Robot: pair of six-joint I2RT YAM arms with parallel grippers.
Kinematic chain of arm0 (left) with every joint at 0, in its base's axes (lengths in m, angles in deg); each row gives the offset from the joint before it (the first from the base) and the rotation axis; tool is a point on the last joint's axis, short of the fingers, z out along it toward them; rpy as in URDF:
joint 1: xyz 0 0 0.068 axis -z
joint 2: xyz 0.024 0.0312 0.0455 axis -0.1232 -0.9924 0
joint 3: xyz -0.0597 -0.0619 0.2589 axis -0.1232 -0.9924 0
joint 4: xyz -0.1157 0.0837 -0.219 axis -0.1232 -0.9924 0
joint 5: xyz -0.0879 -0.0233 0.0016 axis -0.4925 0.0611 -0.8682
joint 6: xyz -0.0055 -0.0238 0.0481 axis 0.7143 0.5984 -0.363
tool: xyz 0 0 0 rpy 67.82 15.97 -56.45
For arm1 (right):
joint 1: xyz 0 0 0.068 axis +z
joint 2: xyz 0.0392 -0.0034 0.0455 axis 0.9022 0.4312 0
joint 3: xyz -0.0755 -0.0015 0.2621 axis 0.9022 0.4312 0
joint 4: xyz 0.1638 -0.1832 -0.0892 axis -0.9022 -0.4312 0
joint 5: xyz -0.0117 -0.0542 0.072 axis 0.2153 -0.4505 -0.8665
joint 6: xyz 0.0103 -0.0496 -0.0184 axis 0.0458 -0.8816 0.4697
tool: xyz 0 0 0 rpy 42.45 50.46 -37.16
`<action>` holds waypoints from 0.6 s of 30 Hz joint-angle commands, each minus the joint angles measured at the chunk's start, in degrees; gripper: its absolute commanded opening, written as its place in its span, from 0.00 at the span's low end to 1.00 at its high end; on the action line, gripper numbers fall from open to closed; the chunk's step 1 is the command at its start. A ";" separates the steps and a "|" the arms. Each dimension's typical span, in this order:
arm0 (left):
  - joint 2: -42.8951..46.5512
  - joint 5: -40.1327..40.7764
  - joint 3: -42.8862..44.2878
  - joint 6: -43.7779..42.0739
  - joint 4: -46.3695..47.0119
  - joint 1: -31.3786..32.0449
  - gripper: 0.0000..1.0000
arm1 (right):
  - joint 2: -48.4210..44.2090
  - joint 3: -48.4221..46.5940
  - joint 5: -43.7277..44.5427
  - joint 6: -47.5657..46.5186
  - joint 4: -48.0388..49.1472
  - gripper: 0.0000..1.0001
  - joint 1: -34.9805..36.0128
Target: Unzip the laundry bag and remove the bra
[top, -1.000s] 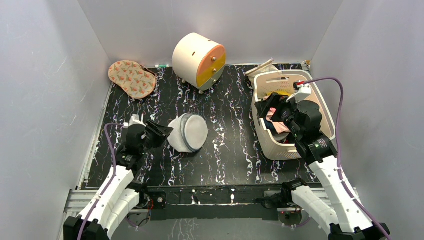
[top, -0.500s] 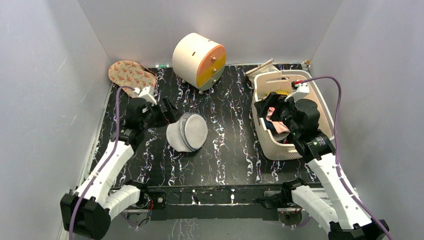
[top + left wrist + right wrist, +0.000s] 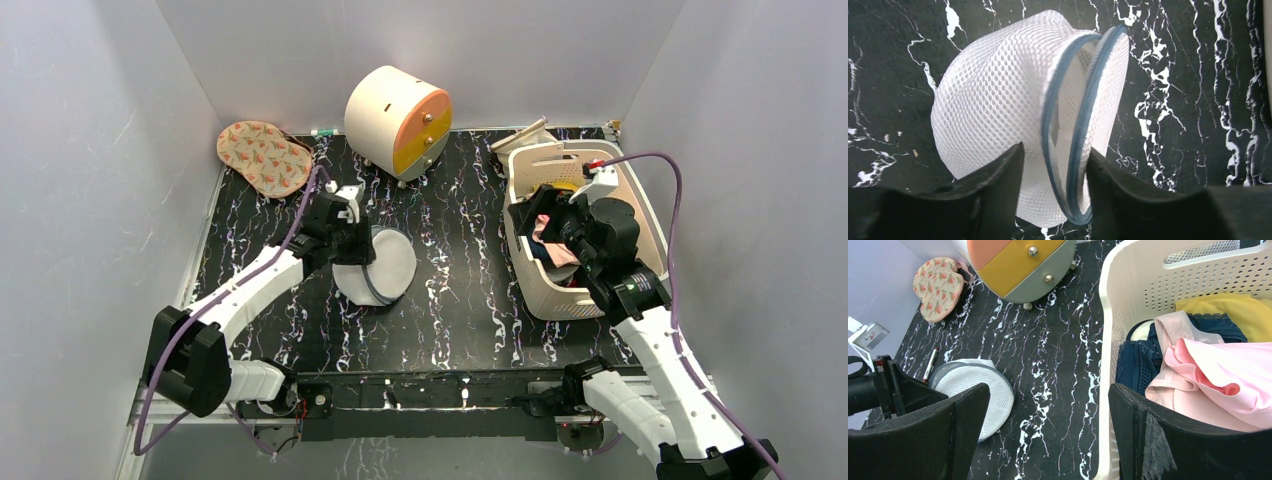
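Blk marble table (image 3: 460, 300) | 1 laundry bag (image 3: 385, 266) | 1 bra (image 3: 1220, 375) | 1 basket (image 3: 548, 296)

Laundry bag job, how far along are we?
Nearly finished. Done: the laundry bag gapes unzipped, and the pink bra lies in the basket. In hand: left gripper straddles the bag's rim; right gripper hangs open over the basket. Remaining: apparently nothing but withdrawing.

The laundry bag (image 3: 993, 100) fills the gap between the fingers (image 3: 998, 190) of my left gripper (image 3: 1054, 152); bare table (image 3: 1173, 100) lies open to its right. Below my right gripper (image 3: 1045, 400) stands the basket (image 3: 1108, 330) wall, with clothes (image 3: 1135, 365) heaped just right of it.
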 commanded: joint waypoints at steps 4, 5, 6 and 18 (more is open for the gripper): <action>5.21 -16.87 -13.88 16.75 16.63 -9.91 0.25 | -2.67 -1.69 1.20 -0.58 1.50 0.89 -0.10; 5.27 -18.92 -15.69 19.03 19.14 -10.85 0.20 | -2.71 -1.68 1.36 -0.67 1.55 0.89 -0.11; 5.16 -20.03 -16.98 20.91 21.04 -11.16 0.13 | -2.70 -1.71 1.45 -0.64 1.61 0.89 -0.11; 4.89 -22.87 -23.84 26.13 28.49 -11.75 0.20 | -2.36 -0.56 -0.88 -0.08 2.04 0.89 -0.11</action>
